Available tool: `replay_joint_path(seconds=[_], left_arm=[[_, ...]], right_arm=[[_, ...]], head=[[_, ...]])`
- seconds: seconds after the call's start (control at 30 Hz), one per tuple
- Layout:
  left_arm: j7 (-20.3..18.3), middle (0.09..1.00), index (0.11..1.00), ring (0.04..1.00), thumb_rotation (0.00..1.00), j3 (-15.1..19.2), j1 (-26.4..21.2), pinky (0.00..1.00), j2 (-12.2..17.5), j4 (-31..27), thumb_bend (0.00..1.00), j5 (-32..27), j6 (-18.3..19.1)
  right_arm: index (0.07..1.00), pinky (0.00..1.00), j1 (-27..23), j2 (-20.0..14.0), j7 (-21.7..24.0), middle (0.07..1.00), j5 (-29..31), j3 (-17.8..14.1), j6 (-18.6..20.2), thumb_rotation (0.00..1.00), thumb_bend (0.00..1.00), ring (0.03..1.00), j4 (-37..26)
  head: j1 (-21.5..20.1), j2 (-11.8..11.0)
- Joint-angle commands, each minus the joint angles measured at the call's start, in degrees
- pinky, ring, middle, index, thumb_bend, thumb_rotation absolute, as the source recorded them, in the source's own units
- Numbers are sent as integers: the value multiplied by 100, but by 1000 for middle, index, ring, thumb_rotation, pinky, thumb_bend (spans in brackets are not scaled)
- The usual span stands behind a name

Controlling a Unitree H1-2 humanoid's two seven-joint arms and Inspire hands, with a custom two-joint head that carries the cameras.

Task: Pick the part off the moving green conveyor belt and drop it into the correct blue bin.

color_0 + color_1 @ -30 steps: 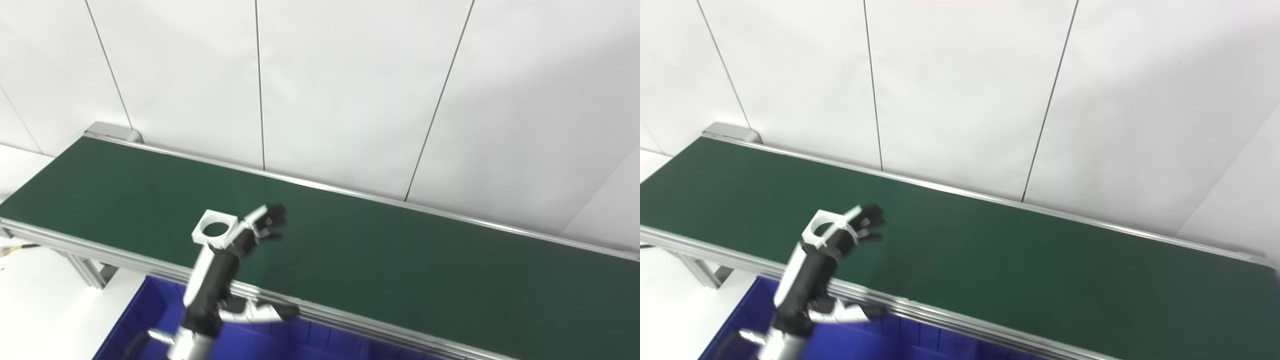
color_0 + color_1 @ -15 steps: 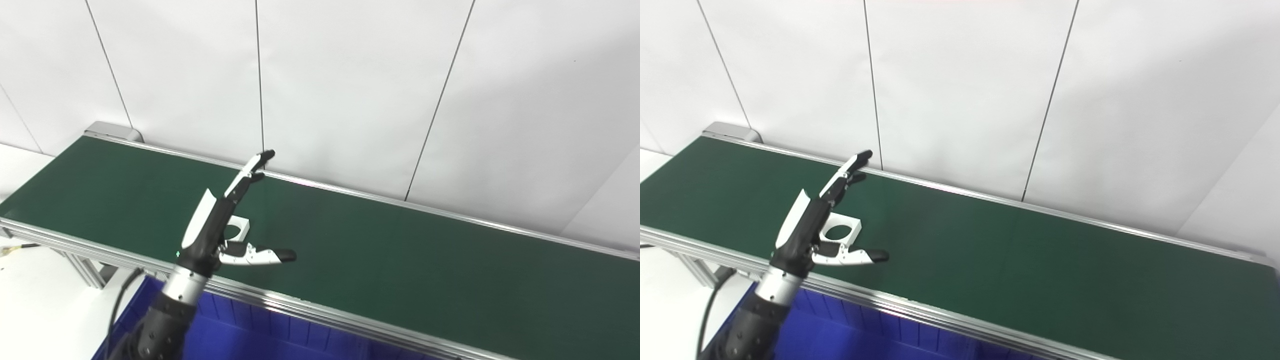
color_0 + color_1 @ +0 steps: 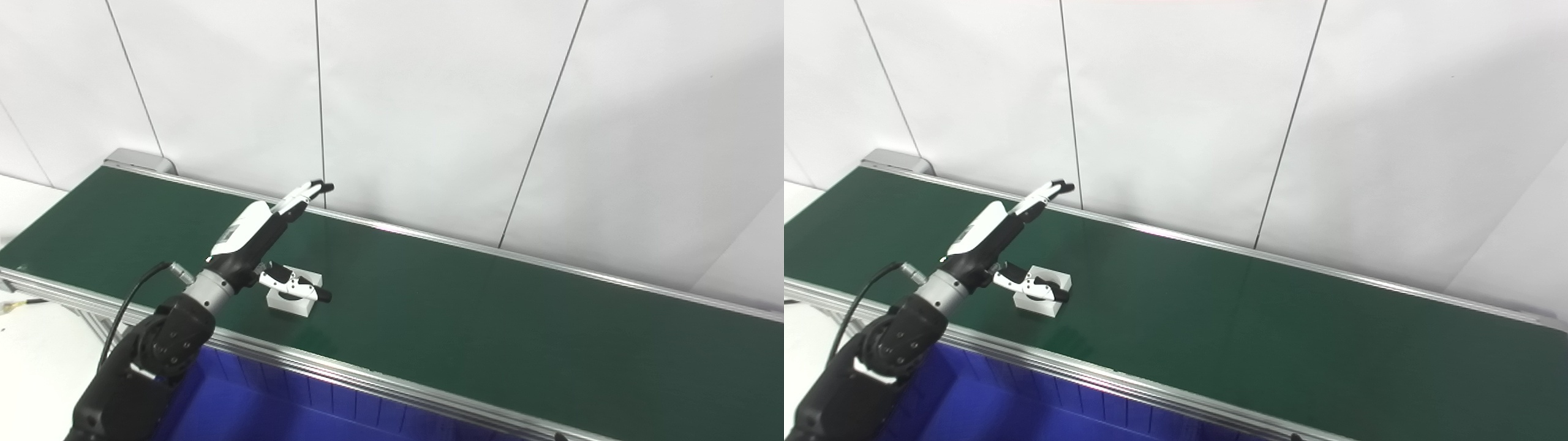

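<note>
While a second ago the left robot hand (image 3: 254,236) was low at the near edge of the worktop with its fingers curled beside the white block (image 3: 294,294), it has since come a little lower and stretched out flat above the green belt (image 3: 490,306). Its fingers (image 3: 303,193) now point toward the far edge and its thumb (image 3: 294,285) juts across the top of the block; the hand is spread wide and holds nothing. The block, a square piece with a round hole, has meanwhile ridden the belt a little toward the right and lies flat near the belt's near-left part. The blue bin (image 3: 275,410) sits below the near edge. I judge the pick is not yet made: the hand is tracking the block and must close around it before it drifts further. The right robot hand is out of view.
</note>
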Motion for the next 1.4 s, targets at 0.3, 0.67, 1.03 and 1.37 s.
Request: replay_joint_path(seconds=[0.3, 0.67, 1.03, 1.37], left_arm=[[-274, 967, 938, 952, 88, -535, -373, 901, 136, 324, 950, 674, 253], [-398, 931, 900, 883, 1, -1113, -356, 863, -146, 295, 888, 1302, 764], [206, 876, 851, 799, 0, -1322, -511, 701, -329, 783, 658, 1871, 839], [206, 910, 866, 902, 0, -1295, -655, 926, -414, 911, 633, 1940, 1095]], right_arm=[[932, 799, 122, 33, -21, 871, -170, -114, -338, 463, 674, 824, -321], [941, 820, 191, 28, 24, 874, -119, -139, -339, 459, 648, 832, -397], [937, 828, 214, -13, -45, 873, -61, -110, -340, 451, 623, 835, -449], [943, 821, 274, -33, -50, 885, -53, -129, -339, 486, 623, 839, -521]], head=[[24, 166], [118, 205], [206, 234], [298, 307]])
